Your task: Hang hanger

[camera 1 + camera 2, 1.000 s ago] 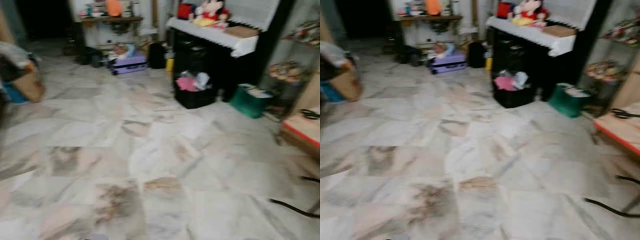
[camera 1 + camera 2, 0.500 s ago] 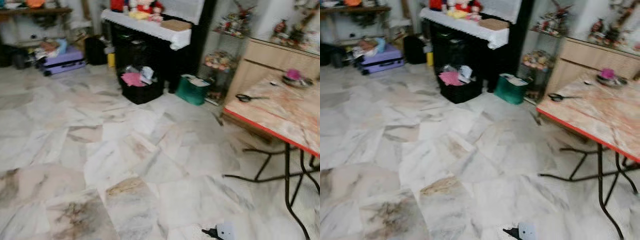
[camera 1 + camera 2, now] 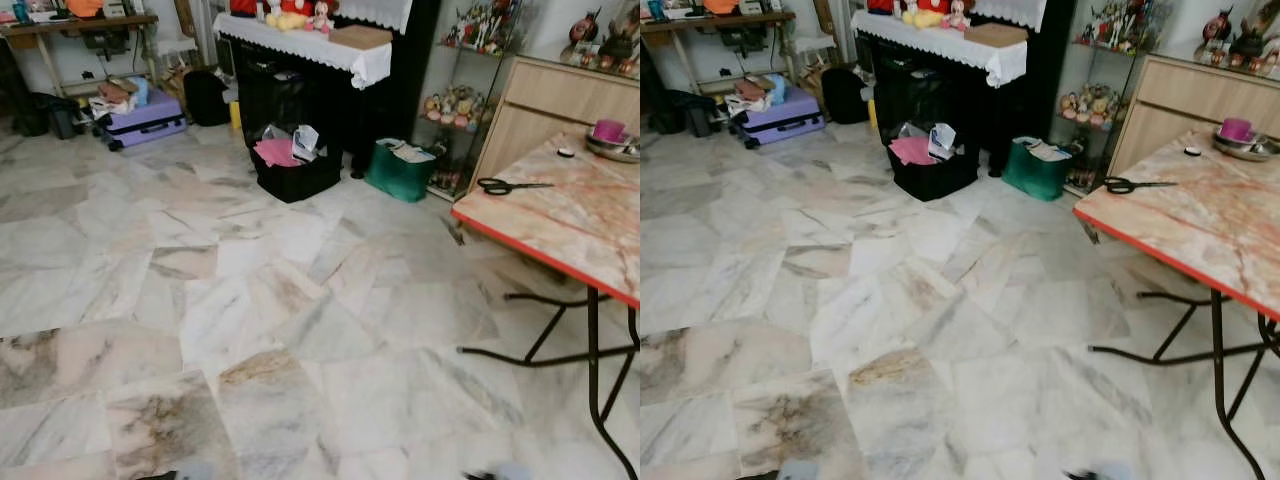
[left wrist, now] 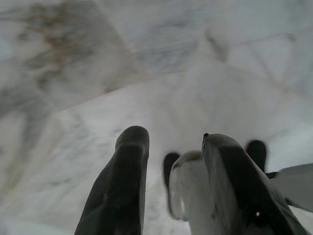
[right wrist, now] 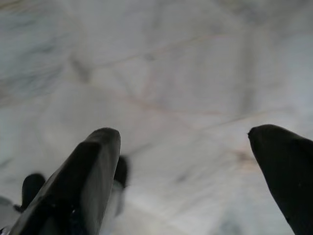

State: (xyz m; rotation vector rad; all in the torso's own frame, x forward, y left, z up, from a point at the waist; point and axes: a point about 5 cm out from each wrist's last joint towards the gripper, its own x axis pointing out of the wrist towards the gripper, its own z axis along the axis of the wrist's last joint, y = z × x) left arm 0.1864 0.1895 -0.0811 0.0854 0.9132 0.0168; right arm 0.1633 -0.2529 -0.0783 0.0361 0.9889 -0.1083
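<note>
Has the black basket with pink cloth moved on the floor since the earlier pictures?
No. The black basket with pink cloth stays beside the black piano and the green bag; the camera turned.

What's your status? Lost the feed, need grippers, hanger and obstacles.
Left gripper open, right gripper open, both empty over marble floor. Hanger not sighted. Folding table with scissors close on the right; black basket ahead.
</note>
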